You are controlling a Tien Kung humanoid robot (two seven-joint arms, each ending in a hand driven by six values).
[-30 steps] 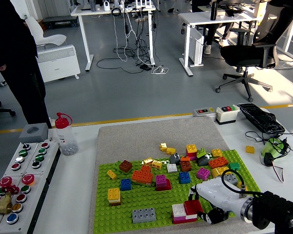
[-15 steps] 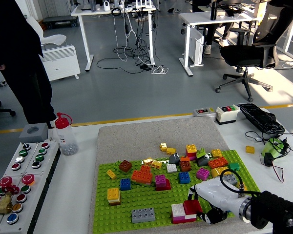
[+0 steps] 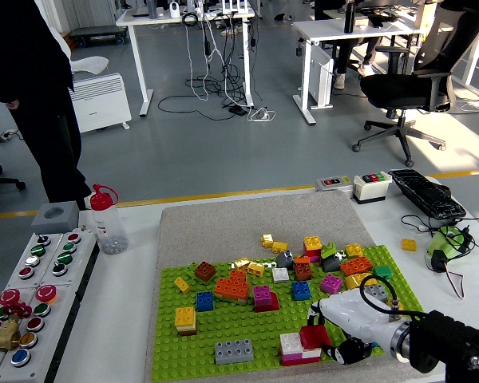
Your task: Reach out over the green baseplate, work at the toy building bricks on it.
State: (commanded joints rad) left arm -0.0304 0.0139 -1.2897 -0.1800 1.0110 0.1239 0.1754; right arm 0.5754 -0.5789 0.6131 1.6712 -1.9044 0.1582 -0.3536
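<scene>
Your right robot hand (image 3: 335, 335) comes in from 4 o'clock, low over the green baseplate (image 3: 247, 331). Its white shell lies over the plate's near right corner, fingers curled down around a red brick (image 3: 314, 337) atop a white and magenta stack (image 3: 292, 349); you cannot tell whether they truly grip it. The left arm is out of view.

Toward 12 o'clock of the hand, a loose heap of bricks (image 3: 319, 267) crowds the plate's far right. A grey brick (image 3: 235, 351) sits at 9 o'clock of the stack, long axis running 9 to 3.

The baseplate rests on a grey felt mat (image 3: 247, 219) on the white bench (image 3: 120, 319). A button box (image 3: 32, 291) stands at 9 o'clock, a red-capped bottle (image 3: 106, 219) at 10. A person in dark clothes (image 3: 32, 88) stands beyond, on the grey office floor.
</scene>
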